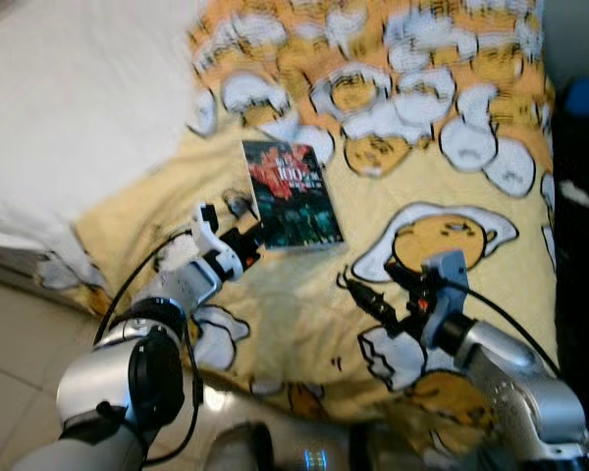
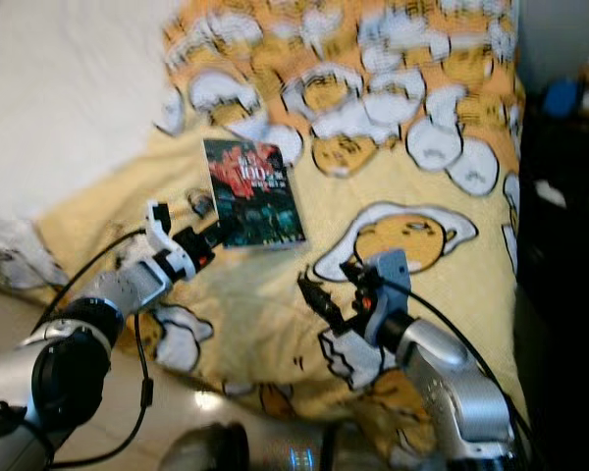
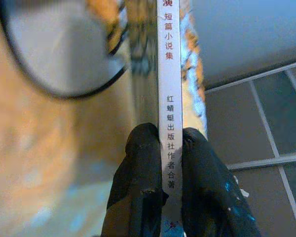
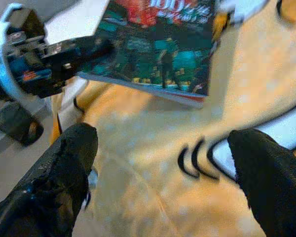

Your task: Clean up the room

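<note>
- Dark-covered paperback book with red and teal cover art [image 1: 290, 194]: is held up above the yellow egg-cartoon printed blanket [image 1: 304, 314], near the blanket's left part; its near left corner is in the left gripper.
- Left gripper, two black fingers on a silver arm [image 1: 252, 235]: reaches forward from the robot's left; clamped on the book's left edge. In the left wrist view the black fingertips [image 3: 138, 182] press on either side of the white spine [image 3: 168, 98], which bears red Chinese characters.
- Right gripper, two long black fingers with a grey wrist block [image 1: 368, 280]: hovers over the blanket, near the book's near right corner and apart from it; fingers spread wide, nothing between them. In the right wrist view the book [image 4: 153, 49] lies ahead beyond the two fingertips [image 4: 71, 163], with the left gripper [image 4: 49, 61] at its edge.
- Blanket: covers a bed surface; orange band with white-and-yellow egg figures at the far end.
- White sheet [image 1: 69, 108]: on the left of the blanket.
- Pale tiled floor [image 1: 10, 353]: at the lower left, beside the bed.
</note>
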Controlling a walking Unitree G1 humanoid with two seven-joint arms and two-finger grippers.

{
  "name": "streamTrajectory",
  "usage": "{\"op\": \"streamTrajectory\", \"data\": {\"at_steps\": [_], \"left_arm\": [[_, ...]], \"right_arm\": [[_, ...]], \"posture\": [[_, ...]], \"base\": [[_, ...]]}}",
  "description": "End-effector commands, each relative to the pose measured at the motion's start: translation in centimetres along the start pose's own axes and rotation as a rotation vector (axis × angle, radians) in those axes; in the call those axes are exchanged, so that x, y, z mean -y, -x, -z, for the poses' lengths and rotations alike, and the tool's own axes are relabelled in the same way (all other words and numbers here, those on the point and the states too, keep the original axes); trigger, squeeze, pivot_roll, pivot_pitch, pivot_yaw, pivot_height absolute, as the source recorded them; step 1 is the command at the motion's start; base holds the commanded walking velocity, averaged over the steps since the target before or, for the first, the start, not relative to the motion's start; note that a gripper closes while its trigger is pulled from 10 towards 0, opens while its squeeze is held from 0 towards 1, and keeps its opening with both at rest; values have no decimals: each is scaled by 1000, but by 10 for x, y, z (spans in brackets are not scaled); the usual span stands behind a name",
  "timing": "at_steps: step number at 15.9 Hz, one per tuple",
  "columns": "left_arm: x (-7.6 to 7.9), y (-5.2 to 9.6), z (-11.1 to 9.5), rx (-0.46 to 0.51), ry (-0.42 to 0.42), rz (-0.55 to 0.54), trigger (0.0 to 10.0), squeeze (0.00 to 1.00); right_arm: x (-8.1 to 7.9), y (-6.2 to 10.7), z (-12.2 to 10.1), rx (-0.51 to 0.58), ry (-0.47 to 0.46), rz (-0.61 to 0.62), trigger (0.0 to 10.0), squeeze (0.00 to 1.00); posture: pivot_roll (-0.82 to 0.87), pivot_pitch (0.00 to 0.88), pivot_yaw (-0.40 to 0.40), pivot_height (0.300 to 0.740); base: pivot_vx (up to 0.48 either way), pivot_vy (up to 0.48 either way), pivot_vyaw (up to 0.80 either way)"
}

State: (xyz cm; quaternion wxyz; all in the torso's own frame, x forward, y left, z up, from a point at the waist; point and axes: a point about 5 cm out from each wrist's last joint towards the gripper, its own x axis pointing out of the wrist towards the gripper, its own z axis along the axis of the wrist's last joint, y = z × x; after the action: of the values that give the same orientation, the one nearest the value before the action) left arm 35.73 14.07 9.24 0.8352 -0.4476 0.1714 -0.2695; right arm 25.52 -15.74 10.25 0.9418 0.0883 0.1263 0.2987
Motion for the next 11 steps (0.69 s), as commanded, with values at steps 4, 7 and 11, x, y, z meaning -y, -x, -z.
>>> {"op": "streamTrajectory", "data": {"at_steps": [4,7,11], "left_arm": [[14,14,-27,21,-159,235,0,0],[21,34,-38,5,-241,370,0,0],[35,61,-43,-52,-314,496,0,0]], "right_arm": [[12,-6,-14,132,-54,89,10000,0],[20,-12,-31,236,-132,79,10000,0],[19,-22,-54,356,-236,-19,10000,1000]], "posture": [[-56,0,94,740],[-36,0,76,740],[-10,0,52,740]], "base": [[0,0,0],[0,0,0],[0,0,0]]}}
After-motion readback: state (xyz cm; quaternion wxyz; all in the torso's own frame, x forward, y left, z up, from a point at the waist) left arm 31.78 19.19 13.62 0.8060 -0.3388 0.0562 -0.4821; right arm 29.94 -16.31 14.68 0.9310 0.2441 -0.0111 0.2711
